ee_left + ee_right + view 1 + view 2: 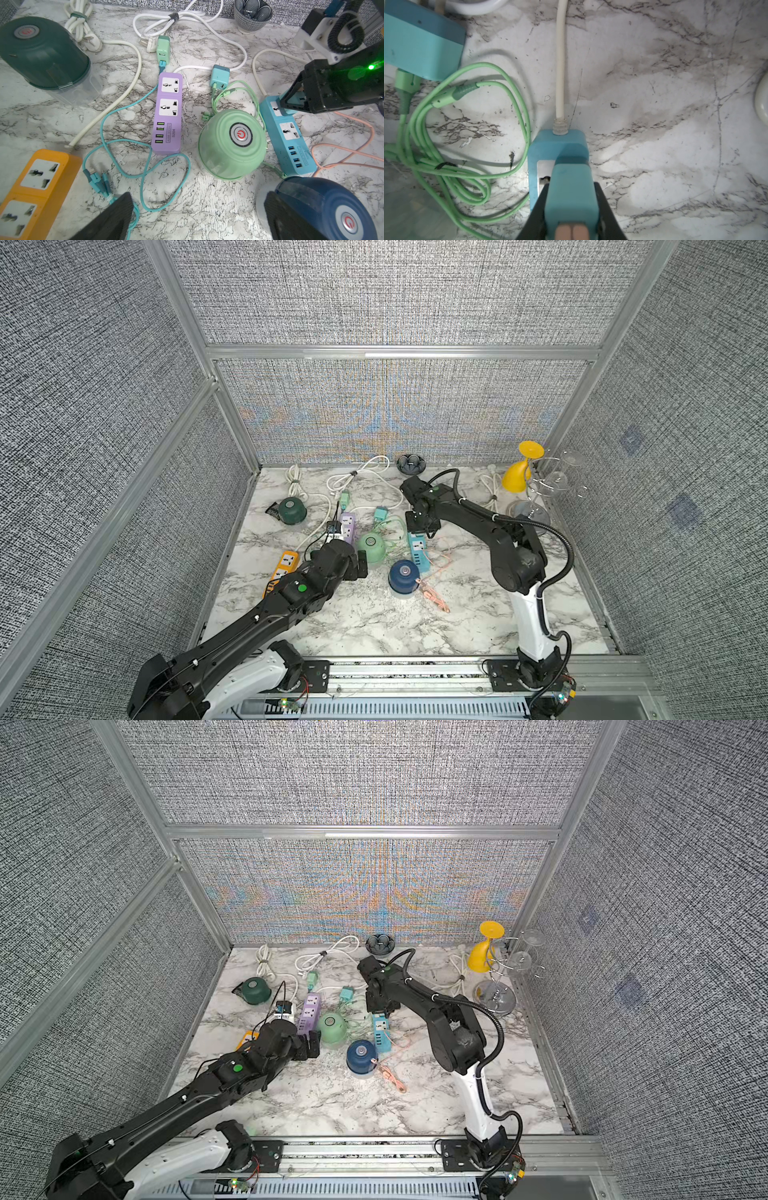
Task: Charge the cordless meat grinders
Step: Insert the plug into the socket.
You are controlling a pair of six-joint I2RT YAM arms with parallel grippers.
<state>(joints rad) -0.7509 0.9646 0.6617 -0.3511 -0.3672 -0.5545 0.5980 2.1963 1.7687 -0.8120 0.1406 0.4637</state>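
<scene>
Grinders, three: dark green grinder point(293, 510), mint green grinder point(371, 547), navy grinder point(404, 574). Power strips, three: purple strip point(348, 526), blue strip point(418, 551), orange strip point(286, 564). One patterned bowl point(410, 464), one yellow goblet point(520, 475), one wire glass rack point(536, 514).

Dark green is being shown by the far-left grinder point(293, 511), mint green by the middle grinder point(371, 547), navy by the near grinder point(404, 576); grey-veined white marble is being displayed by the table point(374, 626).

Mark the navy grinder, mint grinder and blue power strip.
navy grinder point(404, 571): in a top view, silver button.
mint grinder point(240, 134): left wrist view, power button.
blue power strip point(288, 131): left wrist view, socket face.
</scene>
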